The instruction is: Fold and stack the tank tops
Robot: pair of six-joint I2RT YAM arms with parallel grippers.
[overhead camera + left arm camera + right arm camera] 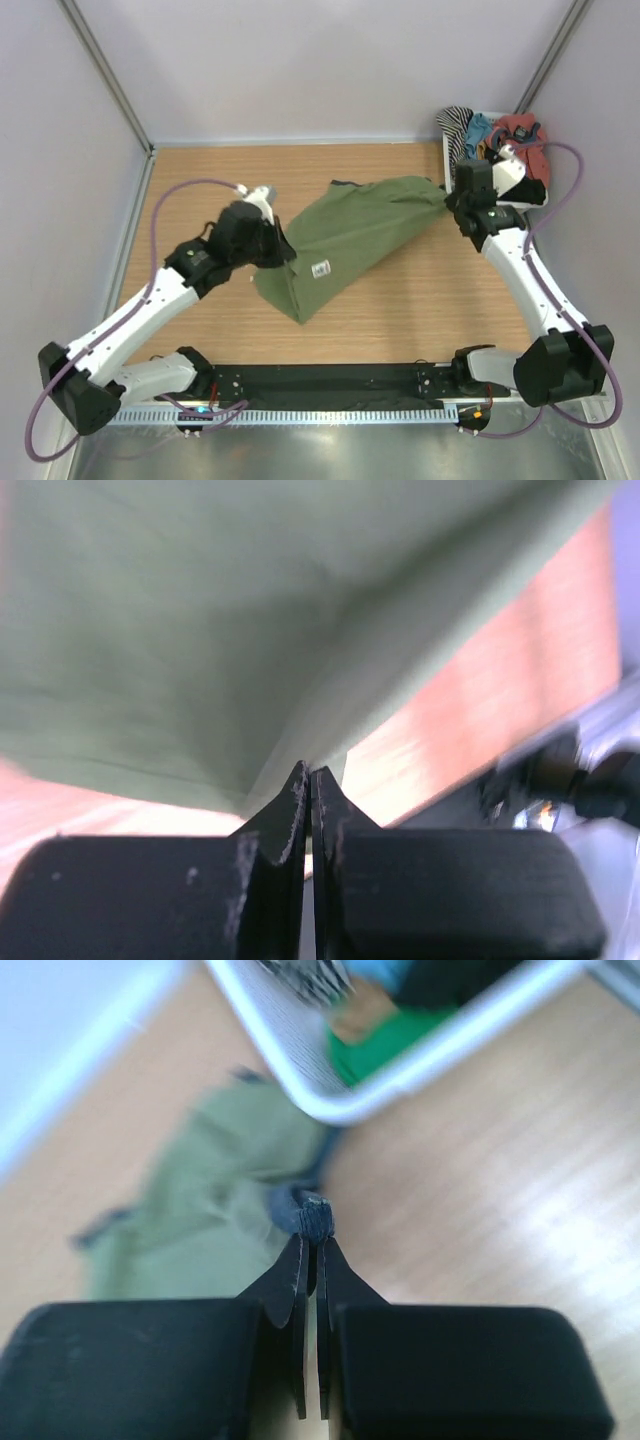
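The olive green tank top (345, 238) with dark grey-blue trim hangs stretched between both grippers above the wooden table. My left gripper (272, 250) is shut on its left edge; in the left wrist view the green cloth (200, 630) fills the frame above the shut gripper (309, 775). My right gripper (452, 203) is shut on the trim at the right end; in the right wrist view the gripper (316, 1245) pinches the grey-blue trim (312, 1212), with green cloth (200, 1220) behind. A white label (321, 269) shows on the cloth. A black garment (528, 190) lies in the tray; whether it is the black tank top I cannot tell.
A white tray (449, 160) at the back right holds striped, teal, red and black garments, and its rim (420, 1070) shows in the right wrist view. White walls enclose the table. A black rail (330, 380) runs along the near edge.
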